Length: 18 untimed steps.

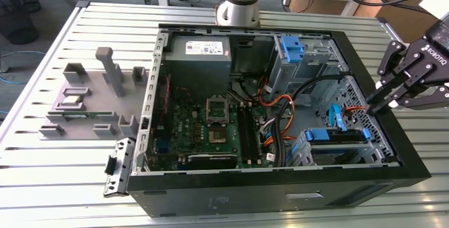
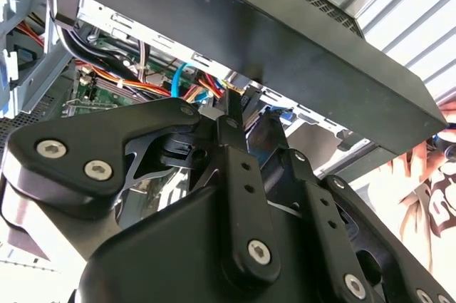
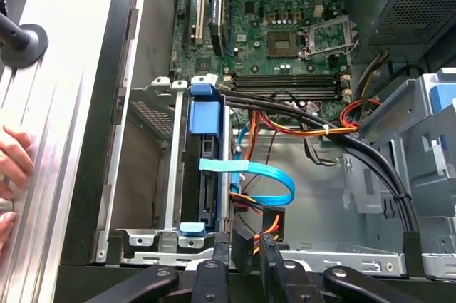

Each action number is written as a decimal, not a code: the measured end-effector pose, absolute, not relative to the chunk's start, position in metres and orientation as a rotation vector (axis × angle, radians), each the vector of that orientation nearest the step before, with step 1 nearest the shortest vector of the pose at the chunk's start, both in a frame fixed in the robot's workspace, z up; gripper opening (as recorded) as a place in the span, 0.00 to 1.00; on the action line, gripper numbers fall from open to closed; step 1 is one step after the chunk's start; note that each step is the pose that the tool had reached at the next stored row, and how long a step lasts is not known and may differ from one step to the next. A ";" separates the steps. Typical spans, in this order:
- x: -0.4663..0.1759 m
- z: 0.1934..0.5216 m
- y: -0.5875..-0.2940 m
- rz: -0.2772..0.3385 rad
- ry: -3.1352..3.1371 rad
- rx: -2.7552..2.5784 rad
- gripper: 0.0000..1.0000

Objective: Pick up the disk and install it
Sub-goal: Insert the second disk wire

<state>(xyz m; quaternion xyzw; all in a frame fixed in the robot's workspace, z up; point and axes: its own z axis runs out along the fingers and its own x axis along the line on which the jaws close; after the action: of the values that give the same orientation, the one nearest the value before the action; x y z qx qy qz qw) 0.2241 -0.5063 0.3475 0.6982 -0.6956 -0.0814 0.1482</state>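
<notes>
My gripper (image 1: 377,107), at the exterior view's right edge, pinches a cable connector (image 3: 246,242); the disk (image 3: 201,167) sits in its bay.

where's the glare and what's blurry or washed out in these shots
In the exterior view, the slatted metal table shines pale around the dark computer case. In the first wrist view, a hand at the edge is overexposed. In the second wrist view, the pincer sits close and soft, with a bright background beyond it.
</notes>
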 end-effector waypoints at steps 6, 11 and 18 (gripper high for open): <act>0.225 0.344 -0.506 -0.228 -1.984 1.986 0.31; 0.228 0.343 -0.504 -0.236 -1.977 1.980 0.31; 0.231 0.342 -0.502 -0.241 -1.970 1.972 0.31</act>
<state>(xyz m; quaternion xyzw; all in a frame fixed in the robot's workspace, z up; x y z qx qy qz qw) 0.2310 -0.5023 0.3424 0.6945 -0.6937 -0.0850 0.1708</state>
